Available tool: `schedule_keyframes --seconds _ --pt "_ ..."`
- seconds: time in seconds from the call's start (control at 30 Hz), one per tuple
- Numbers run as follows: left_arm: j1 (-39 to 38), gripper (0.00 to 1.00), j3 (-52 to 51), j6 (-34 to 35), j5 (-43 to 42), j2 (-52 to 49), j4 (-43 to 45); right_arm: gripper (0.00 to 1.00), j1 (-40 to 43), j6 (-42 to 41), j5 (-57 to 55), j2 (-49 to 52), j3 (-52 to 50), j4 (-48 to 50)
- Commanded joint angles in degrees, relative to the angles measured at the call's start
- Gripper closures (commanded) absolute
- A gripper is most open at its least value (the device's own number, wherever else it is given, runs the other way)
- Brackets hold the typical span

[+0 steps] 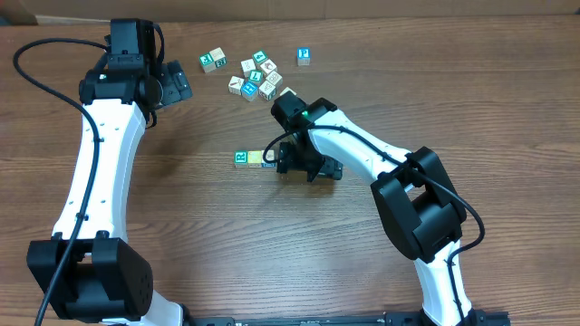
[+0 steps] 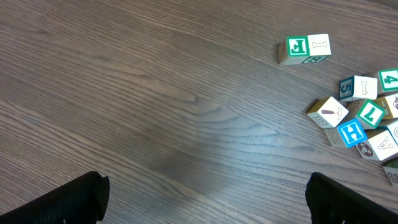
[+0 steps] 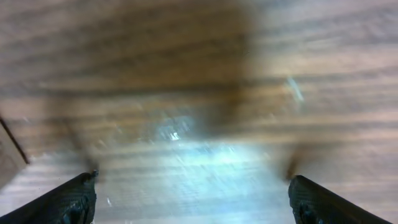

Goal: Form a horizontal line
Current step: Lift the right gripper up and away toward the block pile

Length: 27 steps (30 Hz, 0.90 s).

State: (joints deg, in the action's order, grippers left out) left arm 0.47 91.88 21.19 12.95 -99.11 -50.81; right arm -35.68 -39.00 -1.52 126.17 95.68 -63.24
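Observation:
A short row of letter blocks lies mid-table: a green-lettered block (image 1: 240, 158), a yellowish block (image 1: 256, 158), and a third block (image 1: 269, 165) at the row's right end, partly hidden by my right gripper (image 1: 281, 161). In the right wrist view, that gripper (image 3: 193, 202) is open, with only bare wood and a blurred blue-white glare between its wide-apart fingers. A loose cluster of blocks (image 1: 258, 77) lies at the back and also shows in the left wrist view (image 2: 357, 121). My left gripper (image 1: 177, 86) is open and empty over bare wood (image 2: 202, 199), left of the cluster.
A pair of blocks (image 1: 213, 61) lies left of the cluster and shows in the left wrist view (image 2: 305, 48). A single blue block (image 1: 304, 56) lies to the cluster's right. One block (image 1: 286, 93) sits by the right arm's wrist. Cardboard runs along the table's far edge.

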Motion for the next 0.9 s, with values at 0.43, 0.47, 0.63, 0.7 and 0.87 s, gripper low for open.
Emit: schedule_keyframes --seconds 0.43,0.47,0.63,0.7,0.87 --pt "-0.11 0.01 0.11 -0.24 0.96 -0.15 0.07 0.08 3.85 4.81 0.04 -0.81 43.69 -19.54" --pt "-0.11 0.00 0.11 -0.24 0.96 -0.15 0.07 0.08 3.93 4.81 -0.02 -0.81 44.74 -19.61" --pt "-0.11 0.00 0.11 -0.24 0.96 -0.15 0.07 0.07 3.93 4.81 -4.02 -0.72 44.74 -19.43" --pt "-0.11 0.00 0.11 -0.24 0.96 -0.15 0.07 0.06 3.93 4.79 -4.02 -0.72 44.59 -19.37" --pt "-0.11 0.01 0.11 -0.24 0.96 -0.15 0.07 0.04 3.89 4.79 -4.02 -0.72 44.59 -19.43"
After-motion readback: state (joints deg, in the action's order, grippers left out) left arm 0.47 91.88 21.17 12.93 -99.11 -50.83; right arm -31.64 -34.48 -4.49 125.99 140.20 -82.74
